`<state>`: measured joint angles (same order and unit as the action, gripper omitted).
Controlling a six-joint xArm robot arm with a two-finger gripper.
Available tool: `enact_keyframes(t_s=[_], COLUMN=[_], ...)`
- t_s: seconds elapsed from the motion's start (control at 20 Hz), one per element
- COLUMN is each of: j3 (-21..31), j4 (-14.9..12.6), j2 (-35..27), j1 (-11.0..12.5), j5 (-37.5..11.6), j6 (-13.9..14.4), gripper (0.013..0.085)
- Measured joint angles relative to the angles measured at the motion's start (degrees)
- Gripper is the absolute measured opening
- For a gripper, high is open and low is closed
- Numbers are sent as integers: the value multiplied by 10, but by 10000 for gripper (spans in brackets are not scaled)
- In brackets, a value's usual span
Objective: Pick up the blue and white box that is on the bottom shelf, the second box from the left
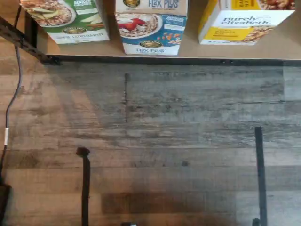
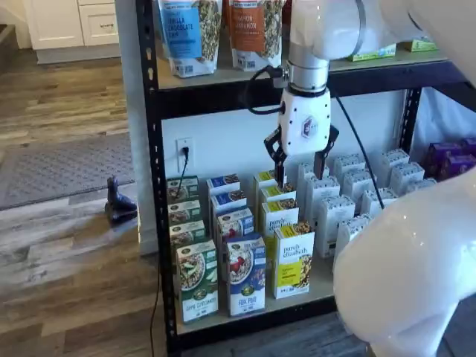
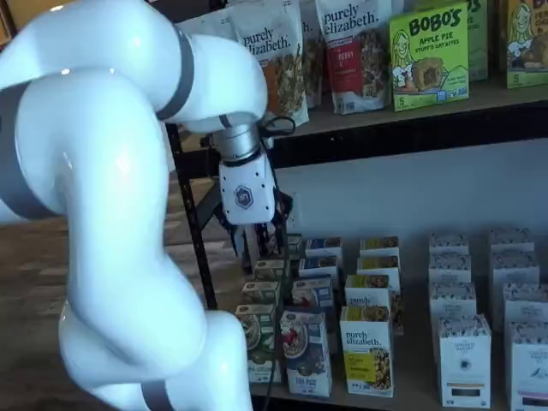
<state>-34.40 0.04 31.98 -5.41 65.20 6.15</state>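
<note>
The blue and white box (image 2: pixel 246 275) stands at the front of the bottom shelf (image 2: pixel 324 288), between a green-and-white carton (image 2: pixel 197 281) and a yellow carton (image 2: pixel 294 260). More cartons of each kind stand in rows behind them. My gripper (image 2: pixel 300 165) hangs in front of the rack, higher than these cartons, open with nothing between its fingers. In a shelf view the gripper (image 3: pixel 257 241) is above and in front of the blue and white box (image 3: pixel 306 353). The wrist view shows the blue and white box (image 1: pixel 151 28) on the bottom shelf (image 1: pixel 282 47), with wooden floor in front.
White cartons (image 2: pixel 349 195) fill the right part of the bottom shelf, with purple boxes (image 2: pixel 448 156) further right. Bags (image 2: pixel 186 30) stand on the higher board. A black perforated upright (image 2: pixel 152 186) borders the left side. A cable runs from a wall outlet (image 2: pixel 184 149).
</note>
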Motion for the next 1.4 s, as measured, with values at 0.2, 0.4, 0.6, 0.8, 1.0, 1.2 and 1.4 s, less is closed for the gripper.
enact_keyframes(t_s=[0.2,0.4,0.6,0.8,1.0,1.2,1.4], j3=[10,15,23,37,56,77,96], j4=[2,-24,-21,-26,-14,-19,-29], j2=[-28,-59,-88,-113,-133,-150,-172], j1=[6,4,14,20,23,23,22], j5=[-40,-71,-106,-153,-211,-270,-328], j6=[-7,8,-2,-4,-14,-9,1], gripper=[850,850,850,850,850,850,850])
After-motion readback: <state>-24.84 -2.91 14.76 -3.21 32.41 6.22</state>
